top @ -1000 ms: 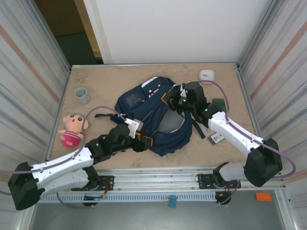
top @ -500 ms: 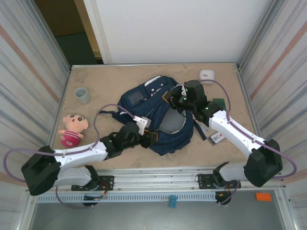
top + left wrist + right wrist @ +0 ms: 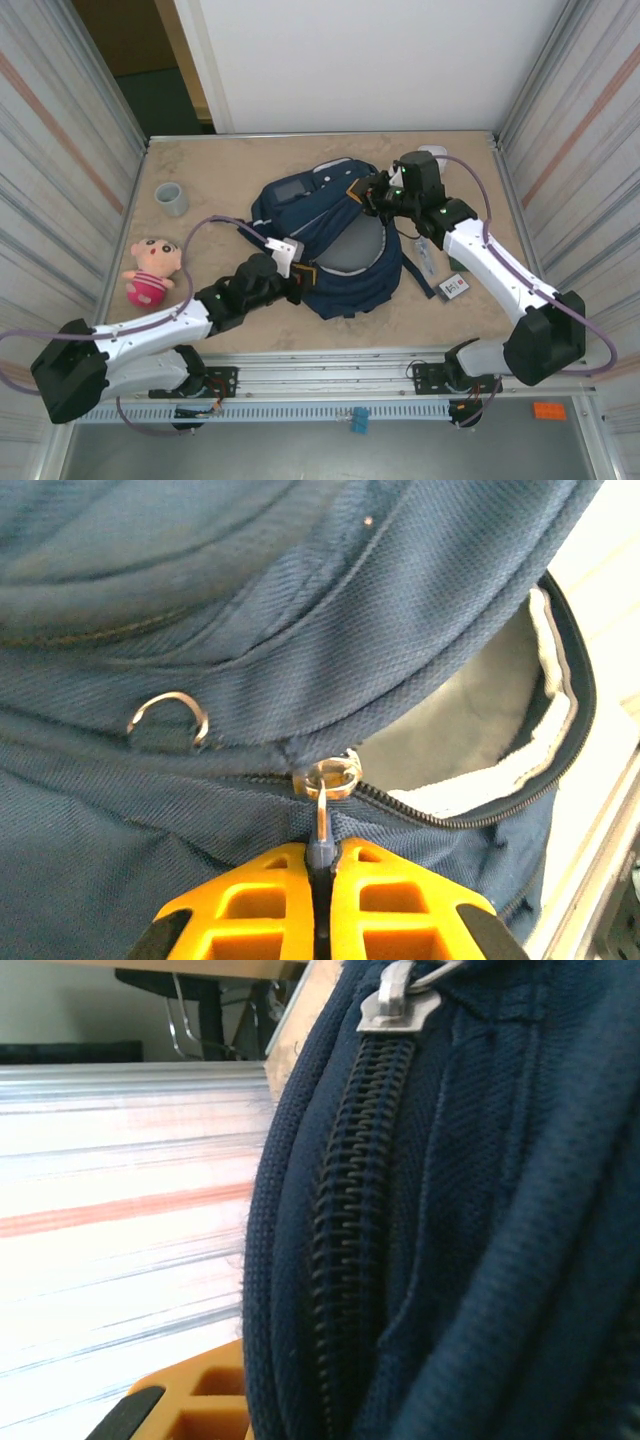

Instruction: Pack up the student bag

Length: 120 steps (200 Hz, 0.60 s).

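The student bag [image 3: 292, 218] is seen lying flat at the centre of the table [image 3: 200, 160], its main compartment zipped part-way open so that grey lining [image 3: 355, 255] is exposed towards 5 o'clock. At the bag's 7 o'clock edge the left gripper [image 3: 300, 279] is clenched on the metal zipper pull [image 3: 321, 825], the tab being pinched between the two yellow fingers [image 3: 250, 905]. At the bag's 1 o'clock rim the right gripper [image 3: 371, 196] is judged to be clamped on a fold of navy fabric beside the zip teeth [image 3: 345, 1220], with one finger [image 3: 185, 1405] seen pressed against the cloth. The bag is expected to handle as a soft, limp, fairly light thing: its walls will sag and bunch when pulled, and nothing in it will hold the mouth open unaided. Hold is therefore best taken at the reinforced seams, the zip tape and the pull tab, with one rim anchored while the other is drawn, since the woven cloth may slip from a shallow pinch.
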Tool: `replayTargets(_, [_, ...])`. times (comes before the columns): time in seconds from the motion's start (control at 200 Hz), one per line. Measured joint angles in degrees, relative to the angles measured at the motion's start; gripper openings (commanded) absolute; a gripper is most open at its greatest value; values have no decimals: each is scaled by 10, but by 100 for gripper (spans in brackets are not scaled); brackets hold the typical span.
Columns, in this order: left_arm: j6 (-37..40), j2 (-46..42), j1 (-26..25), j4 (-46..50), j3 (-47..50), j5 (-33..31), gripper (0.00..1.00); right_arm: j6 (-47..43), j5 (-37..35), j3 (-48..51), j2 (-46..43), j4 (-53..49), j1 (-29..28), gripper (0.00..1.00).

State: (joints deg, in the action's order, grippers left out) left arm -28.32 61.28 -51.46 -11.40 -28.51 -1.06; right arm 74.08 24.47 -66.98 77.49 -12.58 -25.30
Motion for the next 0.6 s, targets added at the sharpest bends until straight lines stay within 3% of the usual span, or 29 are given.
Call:
replayTargets(0.215, [22,-26,56,10,2,20,0,-9,71,-56,38,-26,27,0])
replayTargets(0.396, [78,-43,94,13,1,97,0,-22,113,-87,58,-42,38,0])
replayTargets(0.516, [108,-49,99,23,1,148,0,-27,130,-88,59,-47,39,36])
replayTargets(0.601, [117,-48,99,27,1,172,0,-32,133,-77,53,-31,31,49])
